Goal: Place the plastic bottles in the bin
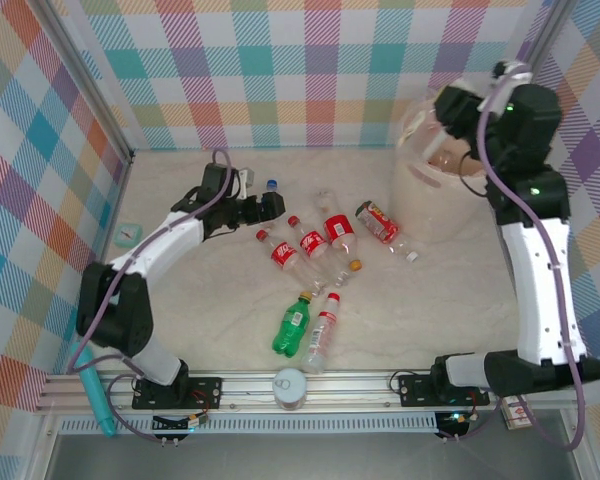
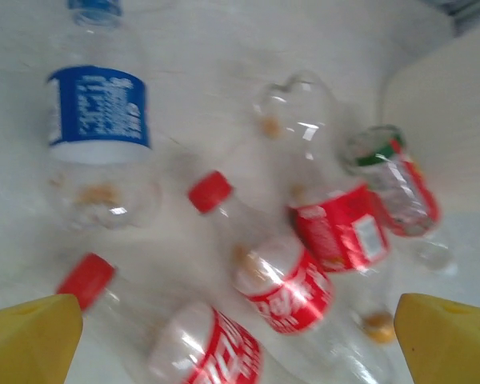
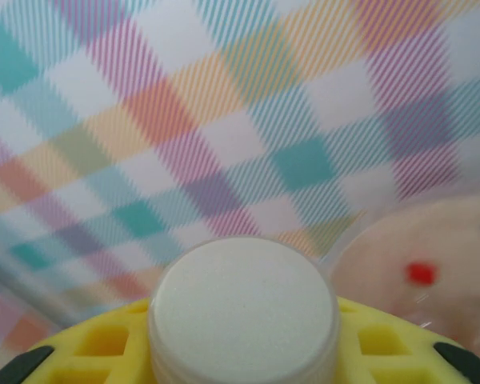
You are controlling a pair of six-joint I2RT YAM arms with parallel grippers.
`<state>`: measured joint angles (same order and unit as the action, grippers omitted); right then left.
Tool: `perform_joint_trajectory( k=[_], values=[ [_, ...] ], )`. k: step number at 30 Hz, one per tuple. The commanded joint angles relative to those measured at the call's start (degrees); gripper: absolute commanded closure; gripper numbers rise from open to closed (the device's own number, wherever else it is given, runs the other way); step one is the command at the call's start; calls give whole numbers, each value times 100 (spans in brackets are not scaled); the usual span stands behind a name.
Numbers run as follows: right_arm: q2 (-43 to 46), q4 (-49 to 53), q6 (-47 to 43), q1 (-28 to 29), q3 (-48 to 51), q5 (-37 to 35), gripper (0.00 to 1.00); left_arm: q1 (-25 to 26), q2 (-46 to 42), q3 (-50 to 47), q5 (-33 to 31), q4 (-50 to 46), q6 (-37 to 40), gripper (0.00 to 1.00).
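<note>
**Yellow pincers: one spread over the pile, one clamped by the bin**

Marble-look table (image 1: 450, 300) is shut in by plaid walls (image 1: 280, 70) at 9, 12 and 3 o'clock. A metal rail (image 1: 360, 380) runs along 6 o'clock, and a round can top (image 1: 291, 385) sits on it. Bare surface lies at 4 o'clock of the bottle pile, towards the right arm, and more at 8 o'clock beside the left arm. The bin (image 1: 415, 200) stands at 2 o'clock, close to the back right corner.

The left gripper (image 1: 268, 207) hangs at 10 o'clock of the pile with its jaws wide. In the wrist view its fingertips (image 2: 32, 340) sit at the two lower corners, touching nothing. The blue-labelled bottle (image 2: 96, 120) lies just ahead, cap to 12 in that view.

The right gripper (image 3: 244, 336) is over the bin's rim, closed on a white-capped bottle (image 3: 244, 304) whose cap faces the wrist camera.

From above, three red-labelled bottles (image 1: 305, 243) lie side by side at table centre, two with caps to 11 and one with its cap to 5, their long axes running 11-to-5. A fourth (image 1: 378, 222) lies near the bin wall, running 10-to-4. The orange-capped bottle (image 1: 345, 272) is the right-hand one of the three. The green bottle (image 1: 293, 325) and a small red-capped one (image 1: 323, 335) lie near the rail, caps to 1.
</note>
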<state>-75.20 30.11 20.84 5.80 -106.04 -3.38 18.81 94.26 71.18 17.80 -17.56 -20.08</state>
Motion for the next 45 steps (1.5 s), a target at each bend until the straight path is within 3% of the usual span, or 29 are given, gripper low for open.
perform_joint_trajectory(
  k=[1,8,23,26,32,37,45],
  values=[
    [-174,170,-668,-287,-230,-1045,74,-35,472,611,-776,-331,555,1],
    [-787,328,-1304,-669,-521,-1629,75,-114,1643,1526,-1269,-489,982,4],
    [-2113,707,-1065,-791,-69,-940,72,-167,2837,2347,-1323,-757,1288,9],
    [-2263,801,-1056,-803,-66,-903,67,-167,2874,2305,-1348,-731,1255,12],
    [-2343,950,-1063,-819,-118,-785,45,-167,3035,2292,-1500,-687,1088,19],
    [-2334,1524,-1216,-827,-757,-659,28,-184,3048,2140,-1543,-497,884,28],
    [-1752,2093,-1120,-831,-1359,-253,16,-246,2791,2034,-1534,-409,814,42]
  ],
)
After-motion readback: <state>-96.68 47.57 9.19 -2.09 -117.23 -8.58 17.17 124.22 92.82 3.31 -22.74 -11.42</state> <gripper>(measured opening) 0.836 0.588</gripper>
